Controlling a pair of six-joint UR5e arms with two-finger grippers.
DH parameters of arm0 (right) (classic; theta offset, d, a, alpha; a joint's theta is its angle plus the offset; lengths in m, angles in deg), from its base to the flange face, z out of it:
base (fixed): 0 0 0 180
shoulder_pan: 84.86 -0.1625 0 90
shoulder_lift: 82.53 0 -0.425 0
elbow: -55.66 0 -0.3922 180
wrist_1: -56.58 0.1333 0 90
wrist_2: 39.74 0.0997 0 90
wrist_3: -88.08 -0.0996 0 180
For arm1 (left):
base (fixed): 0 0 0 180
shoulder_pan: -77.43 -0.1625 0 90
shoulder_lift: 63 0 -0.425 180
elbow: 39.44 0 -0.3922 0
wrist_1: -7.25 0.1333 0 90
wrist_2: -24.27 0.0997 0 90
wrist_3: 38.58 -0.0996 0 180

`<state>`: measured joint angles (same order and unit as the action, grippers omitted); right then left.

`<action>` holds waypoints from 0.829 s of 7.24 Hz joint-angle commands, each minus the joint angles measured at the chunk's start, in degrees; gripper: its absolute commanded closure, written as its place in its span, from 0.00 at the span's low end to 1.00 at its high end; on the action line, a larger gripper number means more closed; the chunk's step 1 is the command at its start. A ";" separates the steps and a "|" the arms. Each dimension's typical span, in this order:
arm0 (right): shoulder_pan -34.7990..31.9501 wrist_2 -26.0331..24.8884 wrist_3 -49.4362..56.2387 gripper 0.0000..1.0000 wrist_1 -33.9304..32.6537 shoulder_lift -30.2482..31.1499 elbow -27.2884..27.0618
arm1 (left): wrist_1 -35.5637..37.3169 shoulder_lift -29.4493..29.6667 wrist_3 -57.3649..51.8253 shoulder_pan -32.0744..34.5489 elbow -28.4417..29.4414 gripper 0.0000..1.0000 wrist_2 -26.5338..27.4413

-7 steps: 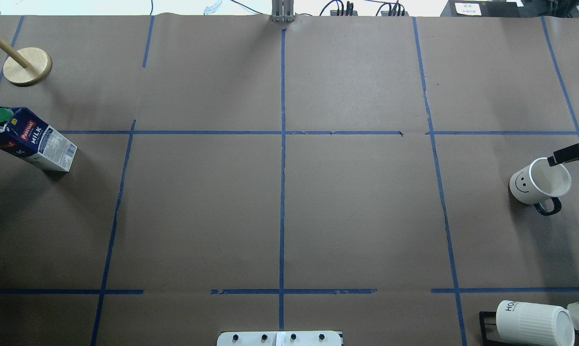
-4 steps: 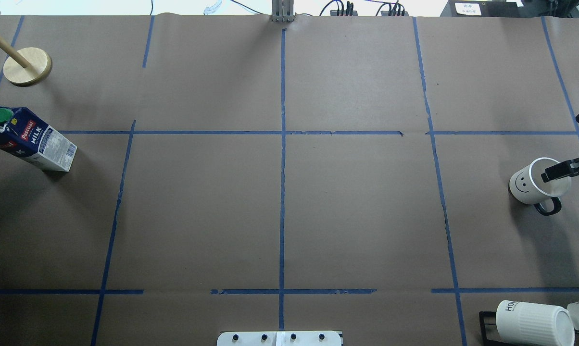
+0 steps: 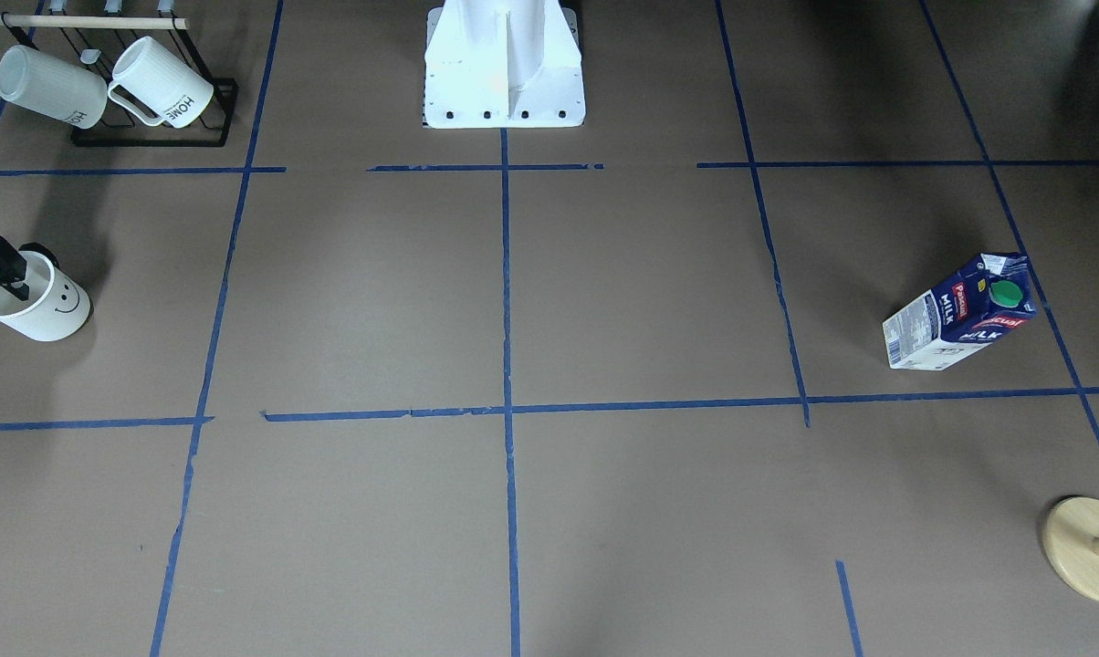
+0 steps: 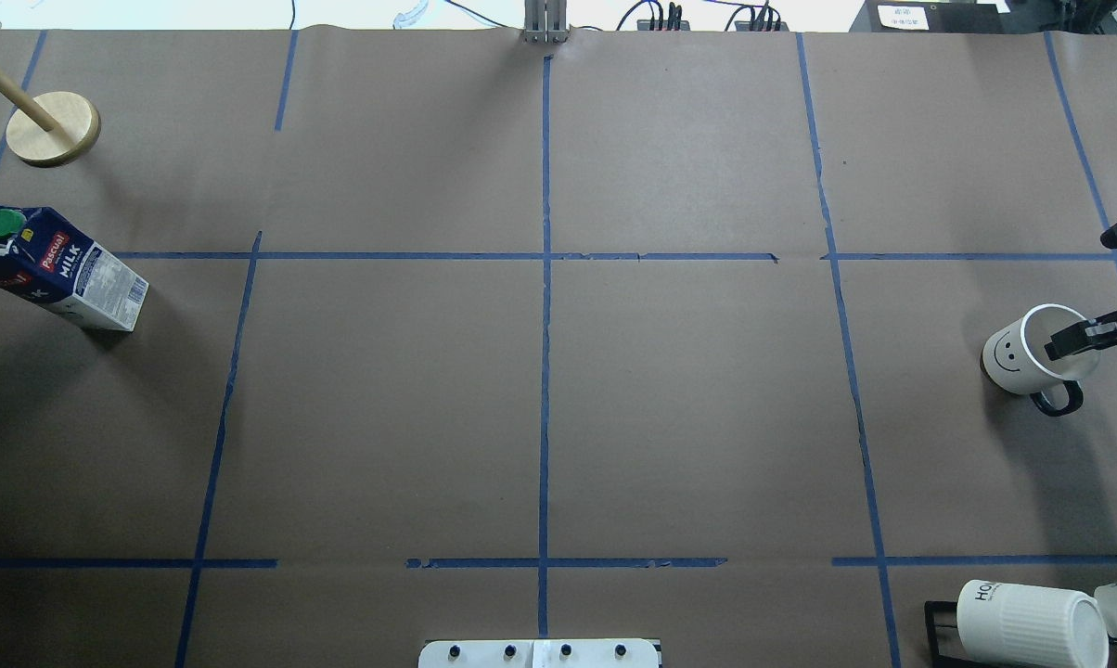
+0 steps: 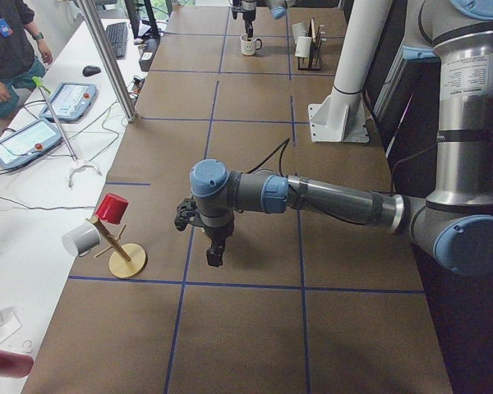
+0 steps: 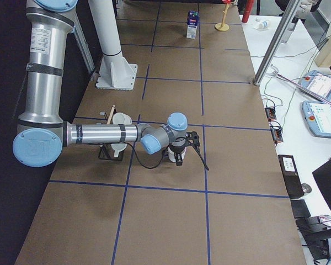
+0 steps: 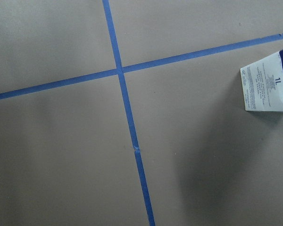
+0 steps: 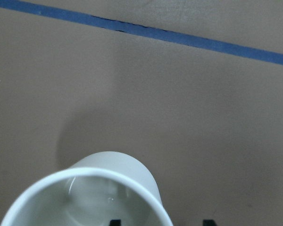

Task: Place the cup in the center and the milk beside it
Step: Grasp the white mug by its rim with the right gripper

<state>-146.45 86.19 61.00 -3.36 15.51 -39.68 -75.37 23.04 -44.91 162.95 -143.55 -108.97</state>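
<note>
The white smiley cup (image 4: 1032, 357) stands upright at the table's far right, its black handle toward the robot; it also shows in the front view (image 3: 43, 306). My right gripper (image 4: 1078, 295) is open, with one finger (image 4: 1073, 339) inside the cup and the other beyond its far wall. The right wrist view shows the cup's rim (image 8: 92, 195) just below the camera. The milk carton (image 4: 57, 269) stands upright at the far left and also shows in the front view (image 3: 960, 315). My left gripper (image 5: 214, 246) hangs near it; I cannot tell if it is open. The center (image 4: 614, 325) is bare brown paper.
A wooden peg stand (image 4: 53, 128) is at the back left. A black rack with ribbed HOME mugs (image 4: 1032, 623) is at the near right corner. The robot base (image 3: 504, 64) is at the table's near middle edge.
My right gripper has come further in from the right edge. Its nearer finger moved from the cup's rim to inside the cup, and the other finger came into view. The cup and milk have not moved.
</note>
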 commanded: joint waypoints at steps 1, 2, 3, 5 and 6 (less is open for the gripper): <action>-0.03 0.36 0.27 1.00 0.00 -0.04 -0.02 | 0.00 0.00 0.00 0.00 0.13 0.00 0.00; -0.03 0.45 0.27 1.00 0.00 -0.04 -0.10 | 0.00 0.00 0.00 0.00 0.22 0.00 0.00; -0.03 0.63 0.36 1.00 0.00 -0.12 -0.19 | 0.00 0.00 0.00 0.00 0.22 0.00 0.00; -0.11 2.46 -0.69 1.00 -1.92 -0.73 -3.33 | 0.00 0.00 0.00 0.00 0.13 0.00 0.00; -0.11 3.26 -1.31 1.00 -7.68 -2.48 -6.58 | 0.00 0.00 0.00 0.00 0.13 0.00 0.00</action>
<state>-146.55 88.30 60.48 -6.05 14.52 -42.91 -75.37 23.04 -44.91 162.94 -143.38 -108.97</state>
